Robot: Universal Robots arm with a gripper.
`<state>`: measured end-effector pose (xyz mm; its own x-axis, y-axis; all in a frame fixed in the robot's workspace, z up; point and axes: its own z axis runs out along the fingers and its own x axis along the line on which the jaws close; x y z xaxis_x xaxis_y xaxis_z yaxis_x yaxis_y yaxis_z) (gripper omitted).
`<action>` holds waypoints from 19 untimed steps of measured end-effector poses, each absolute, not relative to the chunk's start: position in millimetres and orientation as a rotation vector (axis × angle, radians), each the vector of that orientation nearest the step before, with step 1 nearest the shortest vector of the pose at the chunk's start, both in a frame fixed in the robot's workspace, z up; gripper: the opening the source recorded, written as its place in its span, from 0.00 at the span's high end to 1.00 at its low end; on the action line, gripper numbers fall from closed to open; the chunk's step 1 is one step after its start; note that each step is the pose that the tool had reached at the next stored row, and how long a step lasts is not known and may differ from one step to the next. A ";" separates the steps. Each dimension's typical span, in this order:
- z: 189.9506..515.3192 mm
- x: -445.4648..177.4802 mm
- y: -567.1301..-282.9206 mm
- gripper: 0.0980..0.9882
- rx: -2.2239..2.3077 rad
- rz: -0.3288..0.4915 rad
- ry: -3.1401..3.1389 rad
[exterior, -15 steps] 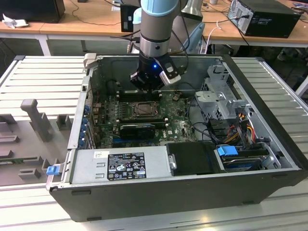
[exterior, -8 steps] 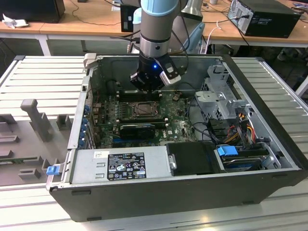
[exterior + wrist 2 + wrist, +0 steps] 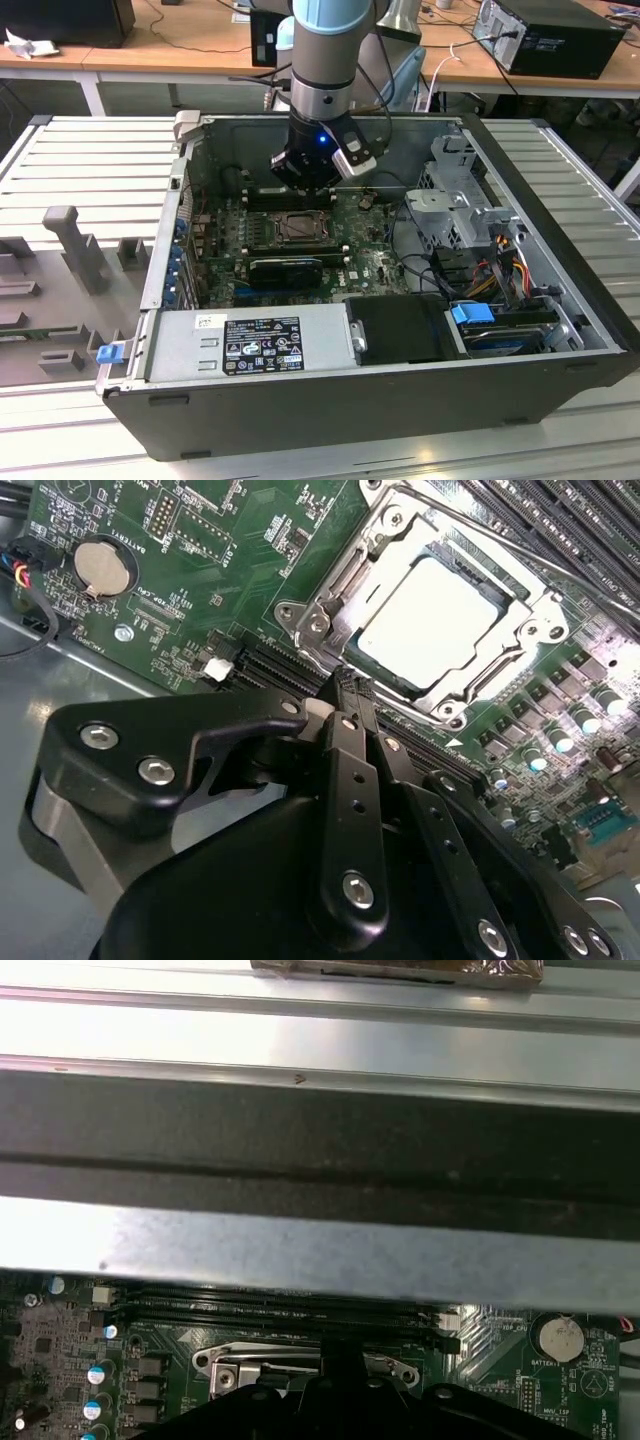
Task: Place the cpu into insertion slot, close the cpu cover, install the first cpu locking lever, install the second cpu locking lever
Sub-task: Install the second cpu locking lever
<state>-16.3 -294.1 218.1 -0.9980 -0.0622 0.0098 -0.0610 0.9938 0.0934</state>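
1. Second wrist view: nearest the lens is the gripper point(image 3: 350, 695), its black jaws drawn together to a narrow tip with nothing between them. The tip sits just at the edge of the slot point(image 3: 345, 585). The cpu point(image 3: 435, 615) already lies flat in the slot, pale face up, and the cover point(image 3: 530, 615) frames it, seemingly down over it. A thin lever point(image 3: 470, 525) runs along one side of the socket. A coin cell point(image 3: 103, 568) sits on the board point(image 3: 210, 600), well apart from the socket.

2. First wrist view: the dark gripper body point(image 3: 340, 1410) lies closest, with the socket's metal frame point(image 3: 305, 1365) just beyond it and long black card slots point(image 3: 270, 1305) beyond that. Farther off is the case wall point(image 3: 320, 1245).

3. Exterior view: the gripper point(image 3: 312, 185) hangs inside the open case point(image 3: 560, 300), just behind the slot point(image 3: 298, 228) at the board's middle. The case rests on a ribbed worktop point(image 3: 80, 170).

4. Judgement: the work stands at the levers. To do it well, the tip should press on the lever's end, sweeping it down and under its hook without scraping the cover.

5. The second wrist view alone confirms the chip is seated; the exterior view gives the arm's place in the case.
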 end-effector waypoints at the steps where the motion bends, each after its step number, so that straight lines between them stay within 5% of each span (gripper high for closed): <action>1: 218.1 -16.3 -294.3 0.99 0.097 -0.146 -3.124; 19: 222.1 -16.3 -299.1 0.99 0.097 -0.145 -3.124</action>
